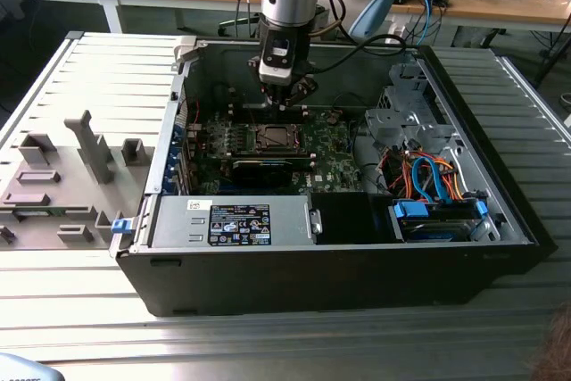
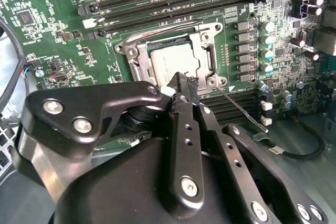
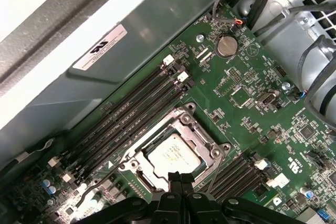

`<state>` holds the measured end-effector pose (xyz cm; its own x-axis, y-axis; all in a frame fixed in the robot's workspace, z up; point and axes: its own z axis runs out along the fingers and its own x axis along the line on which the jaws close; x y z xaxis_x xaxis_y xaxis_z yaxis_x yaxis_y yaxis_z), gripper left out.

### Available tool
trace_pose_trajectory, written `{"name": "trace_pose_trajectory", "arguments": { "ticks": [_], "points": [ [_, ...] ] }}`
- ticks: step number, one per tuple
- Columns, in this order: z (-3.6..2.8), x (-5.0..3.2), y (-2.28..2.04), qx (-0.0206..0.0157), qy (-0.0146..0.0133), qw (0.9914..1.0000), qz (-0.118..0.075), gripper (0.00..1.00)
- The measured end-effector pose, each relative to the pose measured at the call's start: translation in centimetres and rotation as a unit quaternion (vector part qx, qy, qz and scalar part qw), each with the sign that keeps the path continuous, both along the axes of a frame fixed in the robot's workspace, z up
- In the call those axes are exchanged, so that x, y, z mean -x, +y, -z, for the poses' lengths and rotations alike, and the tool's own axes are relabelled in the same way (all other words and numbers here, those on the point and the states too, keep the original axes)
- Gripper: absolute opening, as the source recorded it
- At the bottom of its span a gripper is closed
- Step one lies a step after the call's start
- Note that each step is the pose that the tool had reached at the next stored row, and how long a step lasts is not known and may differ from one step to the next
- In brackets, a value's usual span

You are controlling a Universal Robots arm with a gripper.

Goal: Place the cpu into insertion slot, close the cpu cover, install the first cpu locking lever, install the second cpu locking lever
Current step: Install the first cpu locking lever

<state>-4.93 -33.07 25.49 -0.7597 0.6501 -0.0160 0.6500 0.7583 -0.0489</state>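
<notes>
Holds matte black claw (image 2: pixel 182 79) shut empty above thin silver cover (image 2: pixel 206 51) rim, framing flat pale square chip (image 2: pixel 173 59).

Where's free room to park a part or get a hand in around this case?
Free: ribbed table between case and exterior camera, plus the strip at the exterior view's right. Inside, the dark bay between power supply and drive cage. Crowded: gripper over the cpu, cables by the cage.
</notes>
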Motion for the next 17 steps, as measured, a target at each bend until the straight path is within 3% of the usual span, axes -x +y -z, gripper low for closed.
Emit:
{"name": "trace_pose_trajectory", "arguments": {
  "ticks": [17],
  "points": [
    [0.01, 0.00, 0.00, 0.0000, 0.0000, 0.99980, -0.020, 0.11]
  ]
}}
